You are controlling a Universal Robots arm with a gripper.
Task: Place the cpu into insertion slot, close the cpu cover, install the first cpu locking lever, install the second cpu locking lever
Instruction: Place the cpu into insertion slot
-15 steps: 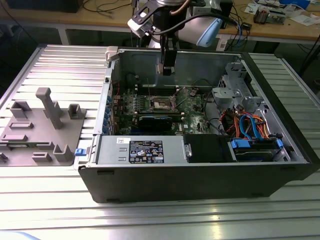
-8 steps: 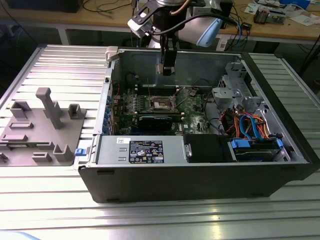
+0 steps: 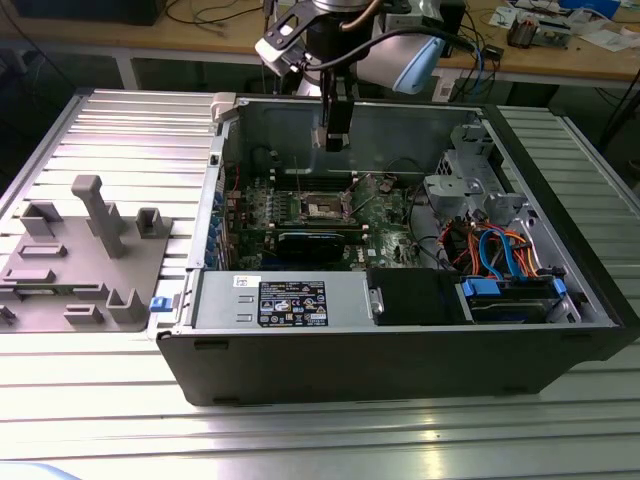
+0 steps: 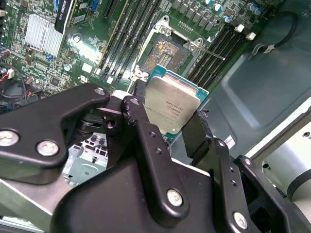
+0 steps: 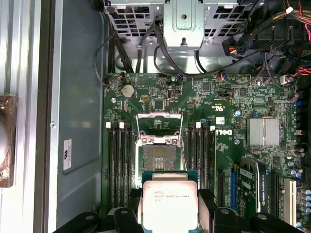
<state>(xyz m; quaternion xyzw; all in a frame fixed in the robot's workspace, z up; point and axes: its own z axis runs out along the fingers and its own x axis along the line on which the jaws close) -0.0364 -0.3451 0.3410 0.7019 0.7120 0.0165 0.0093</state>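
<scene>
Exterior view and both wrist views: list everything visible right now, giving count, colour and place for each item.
cpu: one, silvery-grey, held above the motherboard, not in the slot.
insertion slot: one, dark frame with gold-grey centre, empty, on the motherboard.
cpu cover: one, silver, swung open at the slot's edge.
motherboard: one, green, inside the case.
heatsink: one, silver, on the motherboard.
computer case: one, black, open, on the table.
fixture plate: one, grey, on the table at the exterior view's left.
table: one, ribbed silver.
gripper: one, black, shut on the cpu.
</scene>
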